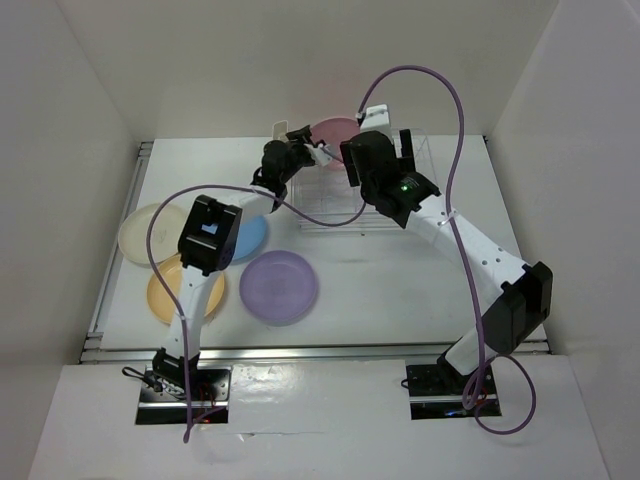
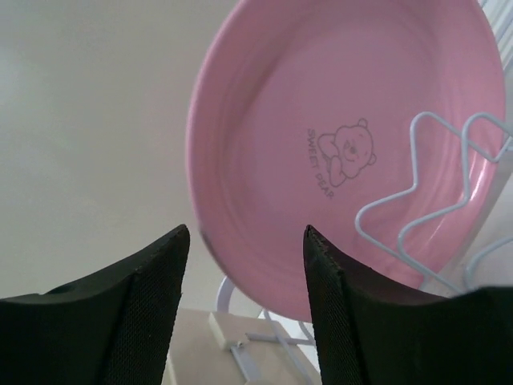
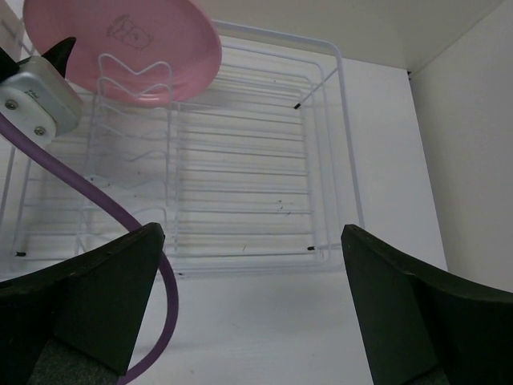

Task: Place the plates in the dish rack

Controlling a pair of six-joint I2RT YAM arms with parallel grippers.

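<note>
The pink plate (image 1: pixel 335 130) (image 2: pixel 345 144) (image 3: pixel 120 48) is recorded standing on edge in the far left part of the dish rack (image 1: pixel 325 205) (image 3: pixel 240 160), propped among the upright wire prongs. A bear print and the words "SWEET BEAR" are noted on the face turned to the left wrist camera. The left gripper (image 1: pixel 300 135) (image 2: pixel 244 233) is found just beside that plate, its fingers spread, with the plate's lower rim seen in the gap between them. Whether either pad touches the rim cannot be told. The right gripper (image 1: pixel 385 140) (image 3: pixel 252 228) is held above the rack, jaws wide apart and nothing between them. Four plates are logged flat on the table (image 1: pixel 400 280) at the left, well apart from the rack. The cream-white plate (image 1: pixel 140 230) and the blue plate (image 1: pixel 250 238) lie further back. The orange-yellow plate (image 1: pixel 165 290) and the purple plate (image 1: pixel 280 287) lie nearer. The blue and orange-yellow plates are partly covered by the left arm.
</note>
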